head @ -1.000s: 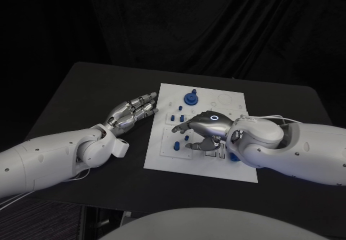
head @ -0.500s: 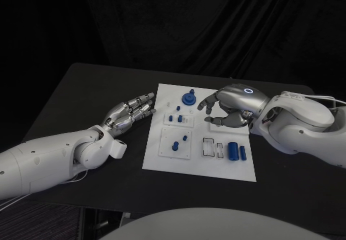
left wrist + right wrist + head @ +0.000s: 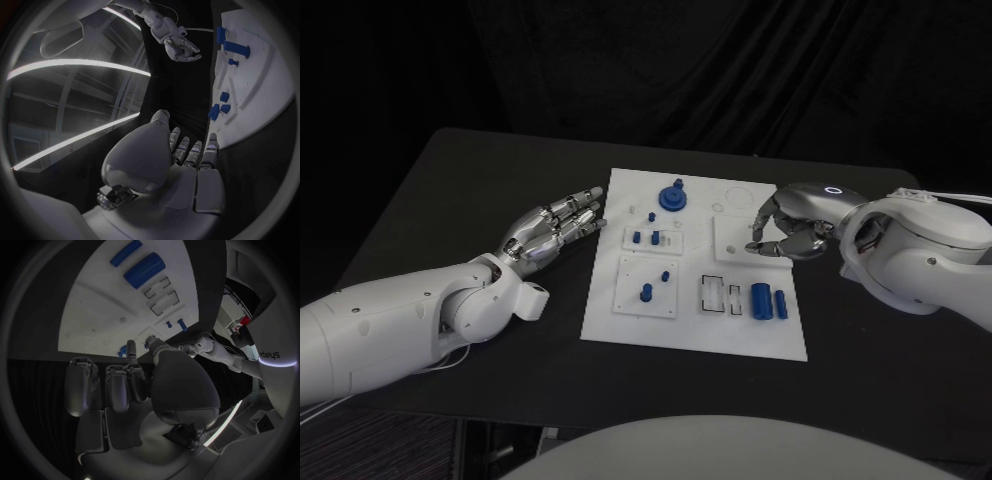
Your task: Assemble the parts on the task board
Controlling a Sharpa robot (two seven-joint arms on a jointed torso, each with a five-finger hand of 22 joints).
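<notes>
The left silver many-fingered hand (image 3: 557, 225) is held open with straight fingers above the black table just beside the white rectangular task board (image 3: 632, 325), holding nothing. The small blue plastic parts (image 3: 762, 299) sit on that board. The right silver hand (image 3: 790, 228) hovers curled and apparently empty over the board's far right corner, so I judge a pick comes next; "sharpa" is legible on an arm.

- Task board (image 3: 632, 318): white.
- Parts (image 3: 763, 300): blue, near the silver right hand (image 3: 790, 228).
- Table (image 3: 473, 180): black.
- Left hand (image 3: 557, 228): silver, possibly with darker joints.
</notes>
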